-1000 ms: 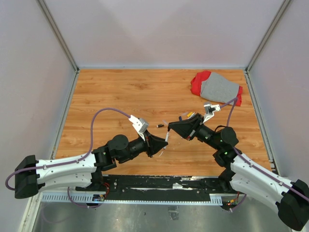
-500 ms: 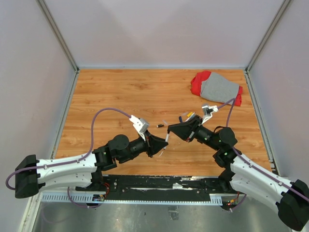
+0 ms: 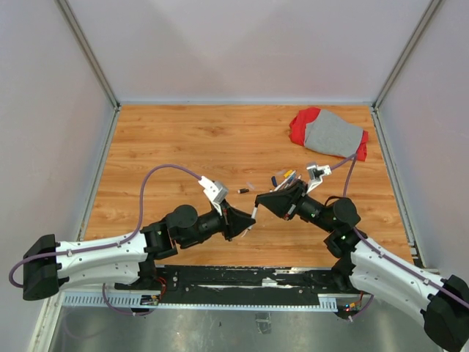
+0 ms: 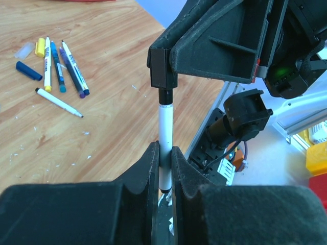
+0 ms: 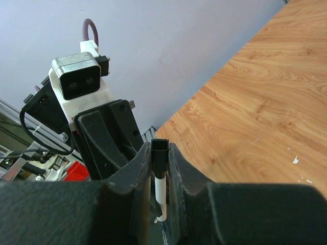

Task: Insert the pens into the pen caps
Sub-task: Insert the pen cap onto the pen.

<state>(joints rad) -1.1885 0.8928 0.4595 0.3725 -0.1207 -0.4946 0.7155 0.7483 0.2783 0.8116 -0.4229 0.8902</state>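
Observation:
My left gripper is shut on a white pen and holds it upright above the table, near the front centre. My right gripper is shut on a black pen cap, tip to tip with the left gripper. The pen's dark end sits in the cap. The white barrel shows below the cap in the right wrist view. Several more pens lie together on the wood, with a thin white pen and a blue cap beside them. A small dark cap lies just beyond the left gripper.
A red and grey cloth lies at the back right of the wooden table. The loose pens lie just beyond the right wrist. Metal posts and pale walls close in the table on three sides.
The right gripper has shifted slightly nearer and down against the left gripper, with the cap over the pen's end. The left arm has barely moved.

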